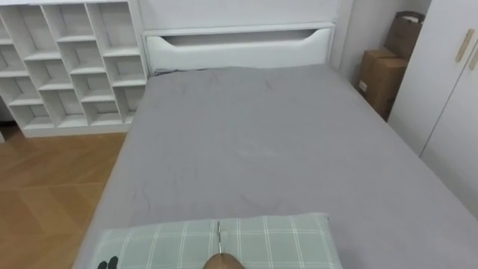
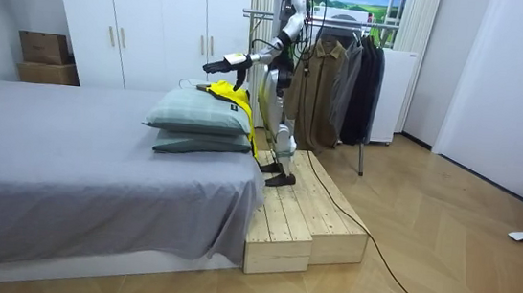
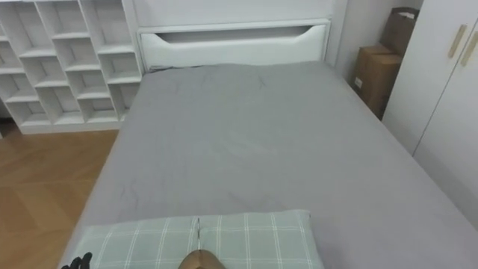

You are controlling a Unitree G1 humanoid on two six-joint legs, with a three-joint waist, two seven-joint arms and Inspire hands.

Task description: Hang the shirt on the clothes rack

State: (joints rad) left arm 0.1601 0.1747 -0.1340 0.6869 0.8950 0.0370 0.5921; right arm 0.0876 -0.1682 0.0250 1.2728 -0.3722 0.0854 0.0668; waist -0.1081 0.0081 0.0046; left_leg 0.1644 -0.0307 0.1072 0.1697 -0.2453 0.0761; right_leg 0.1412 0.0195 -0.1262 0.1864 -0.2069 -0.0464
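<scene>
A yellow garment (image 2: 230,99) lies bunched on the stacked pillows (image 2: 197,116) at the foot of the bed, right in front of me. At the bottom edge of the eye views a brown hanger top (image 1: 222,261) with a thin metal hook (image 1: 219,235) shows over the green checked pillow (image 1: 261,239). What holds the hanger is hidden. My left hand (image 2: 216,66) reaches forward above the pillows with its fingers straight, and its dark fingertips (image 1: 108,263) peek in at the lower left. I stand on a wooden platform (image 2: 303,218) at the bed's foot.
The grey bed (image 1: 261,149) stretches ahead to a white headboard (image 1: 239,45). White cube shelves (image 1: 67,60) stand at the left, cardboard boxes (image 1: 381,75) and a wardrobe (image 1: 448,97) at the right. Behind me a rack of hung clothes (image 2: 340,77) stands.
</scene>
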